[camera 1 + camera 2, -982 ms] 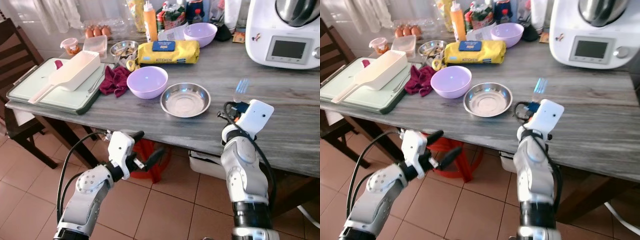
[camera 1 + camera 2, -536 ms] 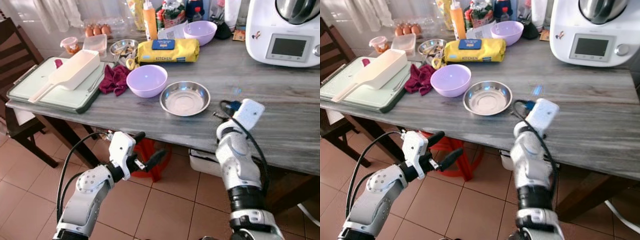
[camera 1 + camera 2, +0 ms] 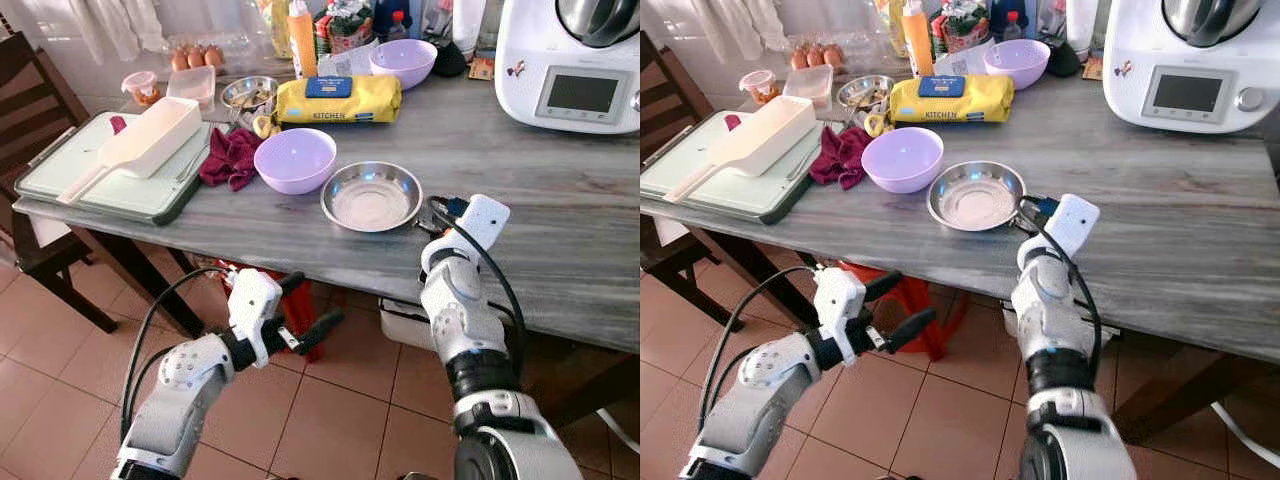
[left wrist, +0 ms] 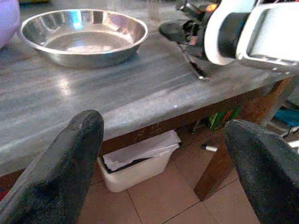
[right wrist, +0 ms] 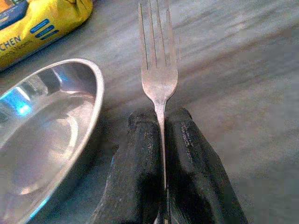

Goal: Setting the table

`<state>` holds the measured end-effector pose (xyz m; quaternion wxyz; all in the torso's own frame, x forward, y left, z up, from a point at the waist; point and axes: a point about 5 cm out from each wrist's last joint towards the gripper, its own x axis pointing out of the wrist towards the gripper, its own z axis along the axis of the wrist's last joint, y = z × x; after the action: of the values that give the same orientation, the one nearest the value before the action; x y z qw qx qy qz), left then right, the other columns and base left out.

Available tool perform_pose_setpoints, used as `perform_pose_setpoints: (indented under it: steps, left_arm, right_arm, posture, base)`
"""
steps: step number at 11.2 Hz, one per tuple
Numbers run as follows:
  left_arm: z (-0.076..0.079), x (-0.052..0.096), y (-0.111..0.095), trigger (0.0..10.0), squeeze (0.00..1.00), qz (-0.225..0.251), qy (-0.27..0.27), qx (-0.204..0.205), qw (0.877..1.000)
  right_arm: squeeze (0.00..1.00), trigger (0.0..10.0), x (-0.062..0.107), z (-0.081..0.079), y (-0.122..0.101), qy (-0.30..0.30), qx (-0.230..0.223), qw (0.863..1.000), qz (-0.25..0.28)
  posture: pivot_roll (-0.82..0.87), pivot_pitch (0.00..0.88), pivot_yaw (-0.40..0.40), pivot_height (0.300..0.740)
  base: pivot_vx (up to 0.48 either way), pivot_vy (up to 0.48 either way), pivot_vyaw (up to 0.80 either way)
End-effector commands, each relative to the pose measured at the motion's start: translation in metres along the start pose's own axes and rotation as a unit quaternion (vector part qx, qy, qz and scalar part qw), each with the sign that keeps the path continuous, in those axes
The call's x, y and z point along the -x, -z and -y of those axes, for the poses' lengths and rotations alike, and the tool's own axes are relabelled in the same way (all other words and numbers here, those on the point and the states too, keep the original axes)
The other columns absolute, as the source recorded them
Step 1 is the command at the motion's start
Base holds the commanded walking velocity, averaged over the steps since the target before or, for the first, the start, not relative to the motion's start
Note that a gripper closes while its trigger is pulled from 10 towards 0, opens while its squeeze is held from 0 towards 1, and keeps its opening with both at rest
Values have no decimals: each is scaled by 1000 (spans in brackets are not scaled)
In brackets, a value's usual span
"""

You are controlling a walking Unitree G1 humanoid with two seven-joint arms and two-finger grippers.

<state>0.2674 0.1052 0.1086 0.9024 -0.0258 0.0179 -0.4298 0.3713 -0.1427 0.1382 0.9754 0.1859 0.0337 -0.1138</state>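
Note:
A steel bowl (image 3: 371,196) sits near the front edge of the grey table (image 3: 250,235). Just to its right, my right gripper (image 5: 161,119) is shut on the handle of a metal fork (image 5: 159,70). The fork's tines point away from me, low over the tabletop beside the bowl's rim. From the head views the white wrist (image 3: 472,218) hides the fork. My left gripper (image 3: 308,303) hangs open in front of the table edge, with nothing between its fingers (image 4: 74,154).
A purple bowl (image 3: 294,160), a red cloth (image 3: 230,158) and a green tray (image 3: 60,175) with a white scoop (image 3: 150,140) lie to the left. A yellow pack (image 3: 322,98), a second purple bowl (image 3: 402,62) and a white appliance (image 3: 570,60) stand behind. A white bin (image 4: 135,163) sits under the table.
My right gripper has moved left and down with the fork, from mid-table to beside the steel bowl. The left arm has shifted slightly right and stays open.

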Motion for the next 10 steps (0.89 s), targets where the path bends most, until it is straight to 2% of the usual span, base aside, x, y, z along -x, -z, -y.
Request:
perform_pose_setpoints:
  steps: [1, 6, 10]
  left_arm:
    - [-1, 0, -6, 10000, 0, 7, 0, -9, 1000]
    - [1, -3, -3, 10000, 0, 6, 0, -9, 1000]
    - [2, -4, -1, 10000, 0, 0, -1, -10, 1000]
  right_arm:
    - [0, 10000, -3, -1, 2, 1, -13, 1000, -11]
    - [0, 10000, -7, -1, 8, -4, -18, 999, -33]
    - [0, 10000, -9, 2, 18, -1, -8, 997, -81]
  posture:
    - [-57, 126, 128, 740]
    - [-60, 118, 119, 740]
    - [-59, 109, 115, 740]
  base:
    - [0, 0, 0]
    - [0, 0, 0]
    - [0, 0, 0]
